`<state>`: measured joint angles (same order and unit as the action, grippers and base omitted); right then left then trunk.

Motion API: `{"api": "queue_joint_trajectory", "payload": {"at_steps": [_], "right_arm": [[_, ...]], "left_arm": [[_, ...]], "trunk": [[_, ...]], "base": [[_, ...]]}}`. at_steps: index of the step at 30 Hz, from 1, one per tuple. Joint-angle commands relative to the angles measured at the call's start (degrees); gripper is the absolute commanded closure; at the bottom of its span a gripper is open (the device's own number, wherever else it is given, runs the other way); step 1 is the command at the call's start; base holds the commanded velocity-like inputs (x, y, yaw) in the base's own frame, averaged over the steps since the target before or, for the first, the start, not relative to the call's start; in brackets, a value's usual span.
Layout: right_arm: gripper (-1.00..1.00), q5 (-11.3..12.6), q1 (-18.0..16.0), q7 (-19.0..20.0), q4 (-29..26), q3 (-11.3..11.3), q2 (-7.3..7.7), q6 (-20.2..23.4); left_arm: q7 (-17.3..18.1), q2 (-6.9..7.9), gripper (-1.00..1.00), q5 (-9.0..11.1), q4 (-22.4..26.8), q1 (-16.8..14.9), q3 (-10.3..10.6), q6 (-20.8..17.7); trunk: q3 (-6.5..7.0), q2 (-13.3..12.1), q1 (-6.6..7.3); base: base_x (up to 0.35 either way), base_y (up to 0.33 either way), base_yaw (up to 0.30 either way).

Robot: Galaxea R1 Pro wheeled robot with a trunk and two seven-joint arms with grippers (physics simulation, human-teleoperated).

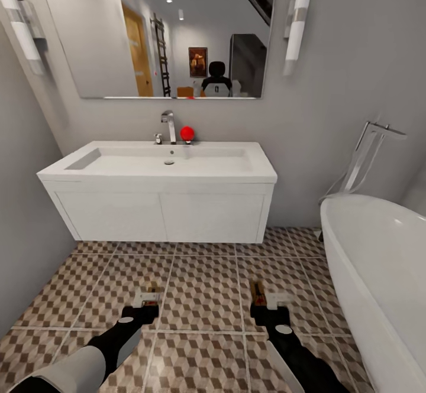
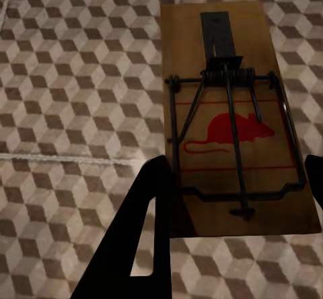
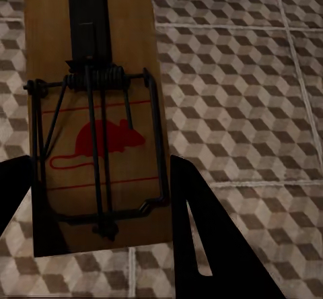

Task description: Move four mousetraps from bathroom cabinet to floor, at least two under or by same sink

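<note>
Mousetraps ride in both pincers, one apiece. The left gripper (image 1: 148, 299) is clenched on a mousetrap (image 2: 232, 120), board flat between its fingers (image 2: 145, 231), wire side up; the right gripper (image 1: 264, 299) grasps a second mousetrap (image 3: 91, 110) the same way. Each board juts forward past its fingertips, held level above the bathroom floor (image 1: 201, 298), probably so it can be set down flat without tipping. Ahead of both pincers, beyond a stretch of tile, hangs the bathroom sink (image 1: 160, 165), so the traps look aimed for the floor beneath it. A bathtub (image 1: 378, 263) stands off the right pincer's outer side.
</note>
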<state>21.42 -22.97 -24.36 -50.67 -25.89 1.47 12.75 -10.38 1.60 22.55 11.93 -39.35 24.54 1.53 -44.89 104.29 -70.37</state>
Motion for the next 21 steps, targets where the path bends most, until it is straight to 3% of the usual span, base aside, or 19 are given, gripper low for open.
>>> {"api": "queue_joint_trajectory", "payload": {"at_steps": [1, 21], "right_arm": [[1.0, 0.55, -0.06, -0.29, 0.04, -0.31, 0.07, 0.02], [1.0, 0.55, -0.06, 0.28, 0.54, -0.31, 0.02, -0.45]], "left_arm": [[-0.34, 0.02, 1.0, 0.48, 0.02, -0.03, 0.51, 0.14], [-0.34, -0.11, 1.0, 0.48, 0.02, -0.03, 0.51, 0.14]], "trunk": [[-0.33, 0.44, -0.22], [-5.75, 8.46, -4.61]], "base": [[0.0, 0.0, 0.0], [0.0, 0.0, 0.0]]}}
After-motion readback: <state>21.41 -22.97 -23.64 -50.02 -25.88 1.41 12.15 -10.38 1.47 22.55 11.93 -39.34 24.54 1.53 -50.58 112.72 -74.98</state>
